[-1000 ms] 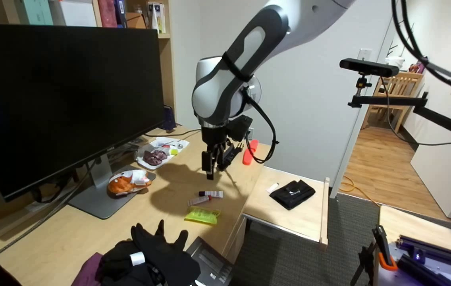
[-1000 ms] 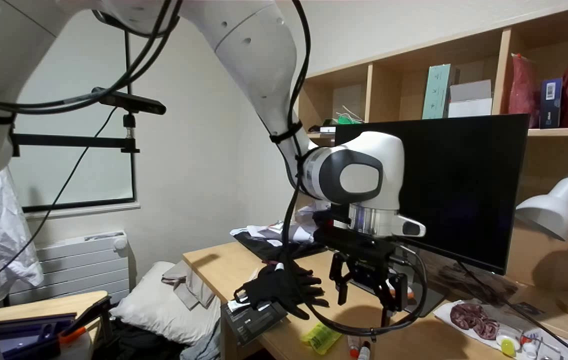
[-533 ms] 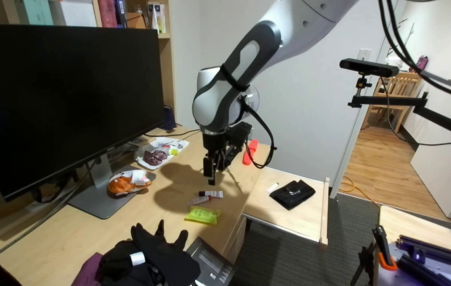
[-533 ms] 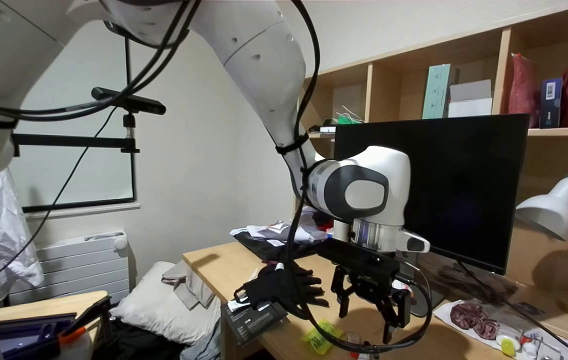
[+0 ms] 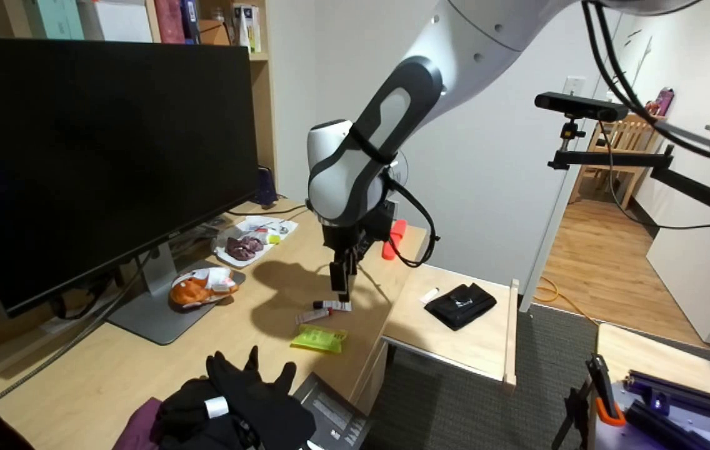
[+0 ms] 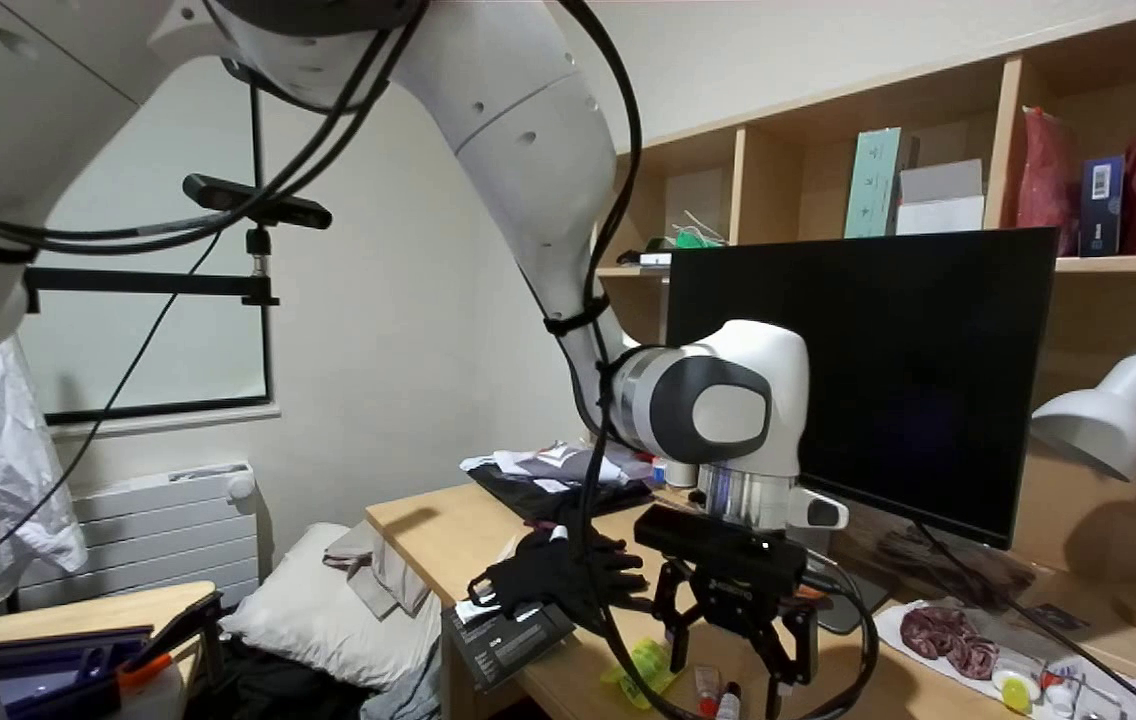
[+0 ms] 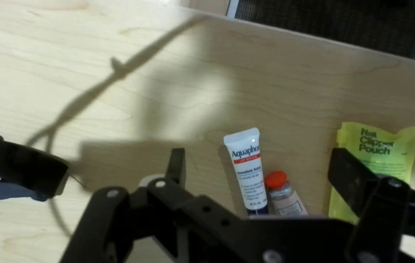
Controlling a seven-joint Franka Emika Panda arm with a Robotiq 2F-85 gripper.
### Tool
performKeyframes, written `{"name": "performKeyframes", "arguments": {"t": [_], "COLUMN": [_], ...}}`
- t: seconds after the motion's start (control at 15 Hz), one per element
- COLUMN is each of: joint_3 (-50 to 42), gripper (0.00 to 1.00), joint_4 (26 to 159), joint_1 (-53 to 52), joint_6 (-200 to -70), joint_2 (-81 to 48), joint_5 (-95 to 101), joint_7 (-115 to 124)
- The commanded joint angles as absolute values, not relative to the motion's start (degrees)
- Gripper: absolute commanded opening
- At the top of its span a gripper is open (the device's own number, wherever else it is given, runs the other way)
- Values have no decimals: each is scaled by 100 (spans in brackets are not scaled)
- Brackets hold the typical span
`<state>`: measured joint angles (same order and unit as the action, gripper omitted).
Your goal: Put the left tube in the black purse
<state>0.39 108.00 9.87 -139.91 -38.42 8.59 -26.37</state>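
A white Aquaphor tube point(image 7: 248, 175) with a dark cap lies on the wooden desk. It shows in both exterior views too point(image 5: 341, 305) point(image 6: 728, 704). In the wrist view it lies left of a pinkish tube point(image 7: 288, 203) with a red cap. My gripper point(image 7: 258, 160) is open and empty above both tubes, its fingers apart on either side of them. In an exterior view the gripper point(image 6: 730, 672) hangs just over the tubes. The black purse point(image 5: 460, 306) lies on a lower wooden surface beside the desk in an exterior view; it is out of the wrist view.
A yellow nail clipper pouch point(image 7: 379, 153) lies beside the tubes, near one finger. Black gloves point(image 5: 255, 400), a monitor point(image 5: 105, 162), an orange plush item point(image 5: 195, 290) and a red object point(image 5: 394, 239) stand or lie around. A small white item point(image 5: 429, 295) lies beside the purse.
My gripper has come down toward the tubes, staying open. The tubes, pouch and purse have not moved.
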Motion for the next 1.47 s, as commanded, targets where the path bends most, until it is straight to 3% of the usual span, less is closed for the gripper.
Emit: {"name": "performKeyframes", "arguments": {"t": [0.0,1.2,1.27,1.4], "joint_3": [102,391,405,390], "gripper": [100,100,84,67], "joint_4": [10632,9717,9694,9672], "joint_1": [996,784,784,774], "joint_6": [-14045,-14318,-14320,-14368], "joint_2": [-4140,-4998,-5008,-5030], "joint_5": [1077,1129,1129,1150], "joint_7": [-3040,-3238,-3240,-3232]}}
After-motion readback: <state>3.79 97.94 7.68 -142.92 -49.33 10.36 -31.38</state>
